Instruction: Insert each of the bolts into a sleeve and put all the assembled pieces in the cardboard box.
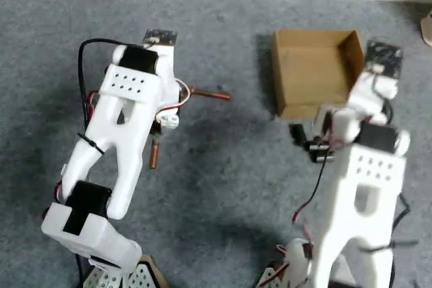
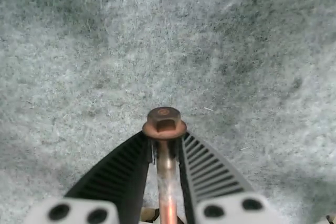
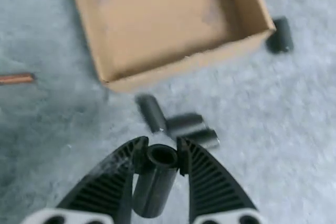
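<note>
**Status: early; nothing assembled, nothing boxed.**

- Cardboard box (image 3: 184,64): open-topped, on the grey felt mat (image 1: 223,187). Its floor is bare, with no piece inside.
- Left gripper (image 2: 165,142): pressed together on the shank of a copper flange-head bolt (image 2: 164,124), the hex head standing just past the fingertips. In the high view this bolt points towards the picture's bottom edge, clear of the mat.
- Right gripper (image 3: 160,153): pinching a black sleeve (image 3: 157,177) with its open bore facing the camera, near the box's front wall. No bolt is in it.
- Loose sleeves: three close together on the mat just in front of the box (image 3: 151,113), (image 3: 185,124), (image 3: 207,139), and a fourth beside the box's right front corner (image 3: 280,35).
- Loose bolt (image 1: 154,154): lying on the mat beside the left arm.
- Judged remaining: the held bolt and sleeve are well apart and not yet joined. After that come every other pairing and all the boxing.
- Markings: no legible print on the box, bolts or sleeves.
</note>
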### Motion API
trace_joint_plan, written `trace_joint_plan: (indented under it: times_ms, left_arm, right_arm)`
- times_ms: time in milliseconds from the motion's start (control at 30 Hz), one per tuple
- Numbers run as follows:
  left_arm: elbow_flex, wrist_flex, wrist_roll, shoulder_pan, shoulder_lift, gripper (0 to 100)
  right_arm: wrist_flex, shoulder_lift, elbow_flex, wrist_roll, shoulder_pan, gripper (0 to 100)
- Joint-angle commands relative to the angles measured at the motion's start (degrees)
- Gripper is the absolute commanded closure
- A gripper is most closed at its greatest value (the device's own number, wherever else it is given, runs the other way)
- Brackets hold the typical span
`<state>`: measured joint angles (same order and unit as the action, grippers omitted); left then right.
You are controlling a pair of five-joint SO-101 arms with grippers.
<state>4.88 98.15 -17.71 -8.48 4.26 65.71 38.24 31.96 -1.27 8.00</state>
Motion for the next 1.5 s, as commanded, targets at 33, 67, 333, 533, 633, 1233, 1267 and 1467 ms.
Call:
trace_joint_plan:
  times_ms: [33, 67, 333, 533, 633, 1233, 1267, 1467]
  left_arm:
    - [0.3, -1.4, 0.3, -1.2, -3.6, 99]
    - [0.3, -1.9, 0.3, -1.2, -3.6, 99]
    - [0.3, -6.2, 0.3, -1.2, -3.6, 99]
    - [-0.6, -7.6, 0.2, -1.2, -3.0, 99]
    - [-3.4, -7.9, -0.4, -1.2, -3.4, 99]
    - [-16.3, -20.3, -7.8, -0.7, -3.0, 99]
    - [-16.3, -20.3, -7.8, -0.7, -3.0, 99]
    - [-17.4, -21.3, -7.8, -0.7, -3.0, 99]
  right_arm:
    - [-15.9, 14.5, 15.6, -0.8, -3.2, 99.4]
    - [-19.8, 17.2, 19.4, -0.8, -3.5, 99.4]
    - [-47.9, 36.0, 46.0, -9.8, -7.6, 99.5]
    - [-64.0, 50.2, 64.9, -18.6, -13.1, 99.5]
    - [-59.9, 56.8, 73.6, -22.0, -15.1, 99.5]
    - [-16.5, 62.6, 67.5, -9.1, -27.9, 99.5]
    - [-16.5, 62.6, 67.5, -9.2, -27.9, 99.5]
    - [-11.1, 62.6, 67.6, -9.2, -27.9, 97.8]
